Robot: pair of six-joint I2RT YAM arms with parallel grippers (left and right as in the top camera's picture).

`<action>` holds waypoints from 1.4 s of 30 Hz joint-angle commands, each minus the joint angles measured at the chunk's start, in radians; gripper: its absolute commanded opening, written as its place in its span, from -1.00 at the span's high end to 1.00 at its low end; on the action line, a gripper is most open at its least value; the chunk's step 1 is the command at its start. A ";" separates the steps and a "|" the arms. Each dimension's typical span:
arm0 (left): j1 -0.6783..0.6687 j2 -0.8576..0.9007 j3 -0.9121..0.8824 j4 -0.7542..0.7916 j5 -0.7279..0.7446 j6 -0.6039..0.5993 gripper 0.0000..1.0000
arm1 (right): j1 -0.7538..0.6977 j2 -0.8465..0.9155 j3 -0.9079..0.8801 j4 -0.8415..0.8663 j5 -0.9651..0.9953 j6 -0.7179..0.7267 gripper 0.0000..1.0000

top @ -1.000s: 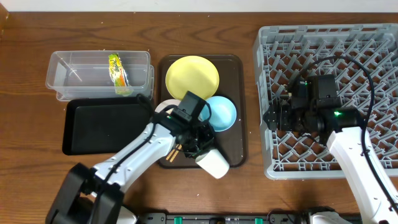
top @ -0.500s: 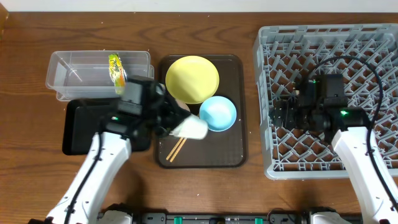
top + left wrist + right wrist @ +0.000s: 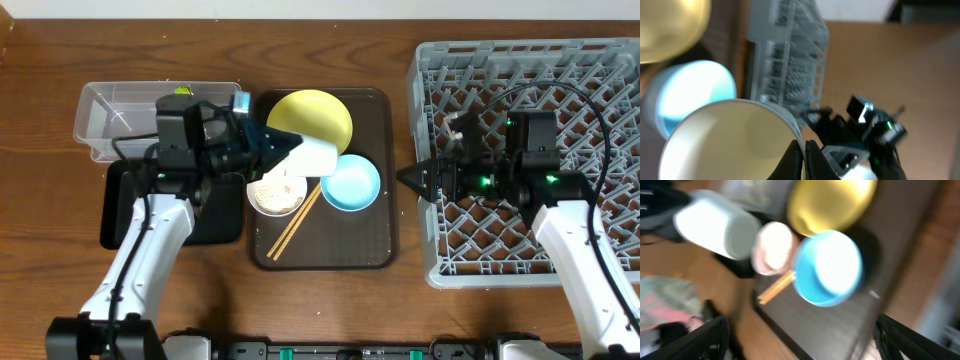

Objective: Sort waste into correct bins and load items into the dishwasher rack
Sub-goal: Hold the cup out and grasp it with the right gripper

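Two arms in play. We see the left gripper (image 3: 283, 147) pinching the rim of the cup (image 3: 314, 160). The cup hangs tipped on its side above the brown tray (image 3: 380, 245), over the edge of the plate (image 3: 308, 108) and just above the pink bowl (image 3: 253, 196), which holds the crumbs (image 3: 276, 190). The blue bowl (image 3: 352, 184) sits just beside the plate, and the chopsticks (image 3: 290, 230) lie aslant below. The right gripper (image 3: 410, 178), fingers spread wide and empty, hovers between tray and rack (image 3: 600, 70).
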 commanded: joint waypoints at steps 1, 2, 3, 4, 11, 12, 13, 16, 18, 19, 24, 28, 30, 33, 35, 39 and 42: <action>-0.023 0.017 0.001 0.049 0.152 -0.002 0.88 | 0.018 0.042 0.014 0.048 -0.253 -0.042 -0.84; -0.031 0.018 0.001 0.064 0.160 -0.002 0.88 | 0.030 0.054 0.014 0.069 -0.274 -0.042 -0.84; -0.036 0.018 0.001 0.079 0.168 -0.002 0.88 | 0.045 0.066 0.014 0.087 -0.286 -0.042 -0.87; -0.041 0.017 0.001 0.101 0.178 -0.003 0.88 | 0.058 0.075 0.014 0.098 -0.286 -0.042 -0.88; -0.052 0.017 0.001 0.126 0.177 -0.010 0.88 | 0.146 0.105 0.014 0.200 -0.311 -0.041 -0.89; -0.052 0.017 0.001 0.126 0.177 -0.010 0.88 | 0.158 0.105 0.014 0.217 -0.311 -0.041 -0.90; -0.052 0.017 0.001 0.126 0.177 -0.010 0.88 | 0.167 0.105 0.014 0.228 -0.311 -0.041 -0.90; -0.052 0.017 0.001 0.126 0.178 -0.011 0.88 | 0.193 0.105 0.014 0.262 -0.311 -0.041 -0.89; -0.052 0.017 0.001 0.129 0.182 -0.022 0.88 | 0.204 0.105 0.014 0.282 -0.309 -0.041 -0.88; -0.052 0.017 0.001 0.129 0.188 -0.030 0.88 | 0.209 0.105 0.014 0.289 -0.299 -0.040 -0.88; -0.052 0.017 0.001 0.173 0.226 -0.064 0.88 | 0.219 0.107 0.014 0.293 -0.232 -0.040 -0.89; -0.054 0.017 0.001 0.219 0.237 -0.134 0.88 | 0.227 0.108 0.014 0.320 -0.233 -0.040 -0.90; -0.060 0.017 0.001 0.241 0.243 -0.161 0.88 | 0.233 0.108 0.014 0.349 -0.235 -0.039 -0.90; -0.079 0.017 0.001 0.248 0.248 -0.172 0.87 | 0.243 0.108 0.014 0.387 -0.235 -0.036 -0.89; -0.095 0.017 0.001 0.248 0.248 -0.172 0.88 | 0.252 0.108 0.014 0.413 -0.235 -0.031 -0.87; -0.121 0.017 0.001 0.256 0.245 -0.172 0.88 | 0.271 0.108 0.014 0.453 -0.235 -0.029 -0.82; -0.125 0.017 0.001 0.256 0.241 -0.172 0.88 | 0.278 0.108 0.014 0.455 -0.232 -0.029 -0.75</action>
